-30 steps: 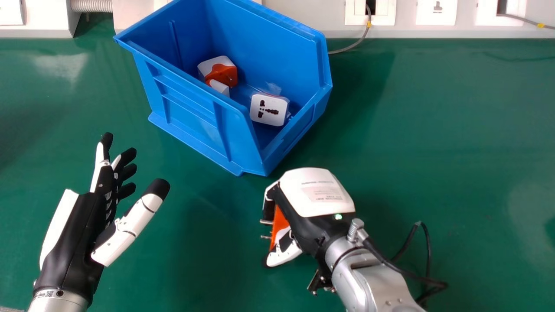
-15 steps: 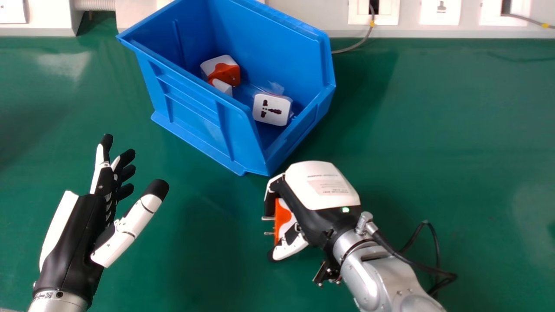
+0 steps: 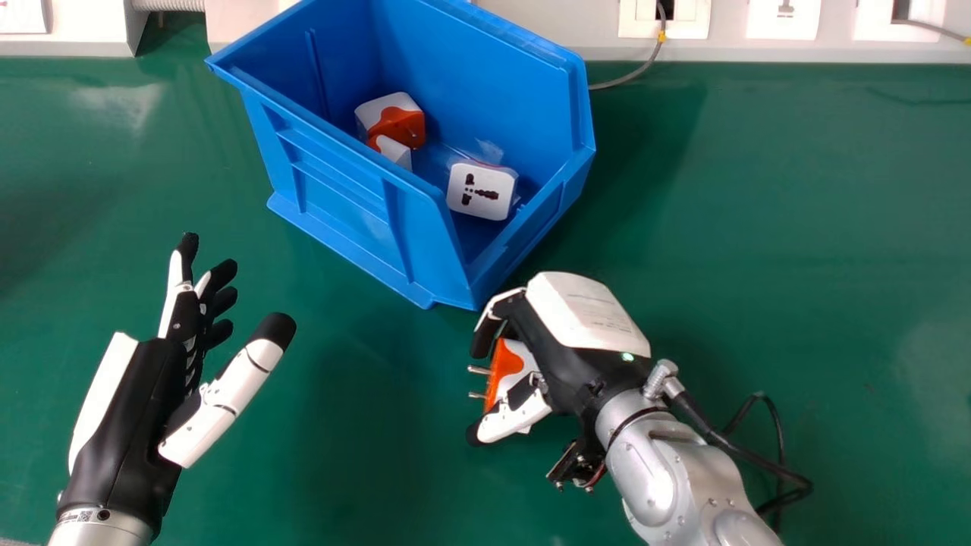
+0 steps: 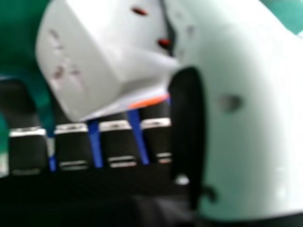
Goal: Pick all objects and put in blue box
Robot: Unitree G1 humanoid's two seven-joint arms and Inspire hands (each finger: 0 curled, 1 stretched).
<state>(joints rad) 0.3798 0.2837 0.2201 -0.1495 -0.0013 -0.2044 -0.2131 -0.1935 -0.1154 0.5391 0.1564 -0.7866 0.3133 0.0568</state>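
1. The right hand [image 3: 580,311], below centre in the head view, grips a white-and-orange plug adapter [image 3: 502,368] between thumb and fingers, pins [image 3: 478,370] pointing to the frame's left; keep that pinch firm but don't squeeze harder.
2. The blue box [image 3: 345,189] stands on the counter [image 3: 758,227] at upper centre, its near corner just beside the knuckles. Lift first, then travel up-frame, so neither knuckles nor pins catch the rim.
3. Aim for the bare floor left of the white adapter [image 3: 482,191], clear of the pair at the box's left.
4. Lower before releasing, or it may bounce.
5. The left hand [image 3: 133,417], lower left, is relaxed; leave it aside.
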